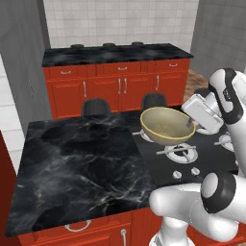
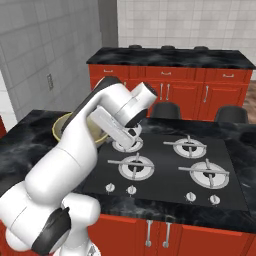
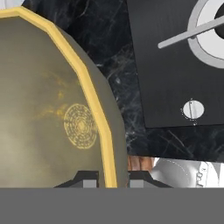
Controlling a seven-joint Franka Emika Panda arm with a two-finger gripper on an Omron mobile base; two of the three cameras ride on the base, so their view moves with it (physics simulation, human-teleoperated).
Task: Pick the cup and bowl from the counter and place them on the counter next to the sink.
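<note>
The beige-tan bowl (image 1: 165,126) hangs tilted in the air over the left edge of the stove, its yellowish inside facing up. My gripper (image 1: 189,124) is shut on the bowl's right rim. In the hand view, the two fingertips of the gripper (image 3: 111,178) straddle the yellow rim of the bowl (image 3: 48,109), one inside and one outside. From the right base view, the bowl (image 2: 61,127) peeks out behind my arm. The black marble counter (image 1: 72,163) stretches to the left of the bowl. The cup and the sink are out of view.
A matte black stove (image 2: 170,160) with four burners and front knobs lies to the right of the marble. Three dark stools (image 1: 96,106) stand behind the island. A second counter on red cabinets (image 1: 115,53) runs along the back wall.
</note>
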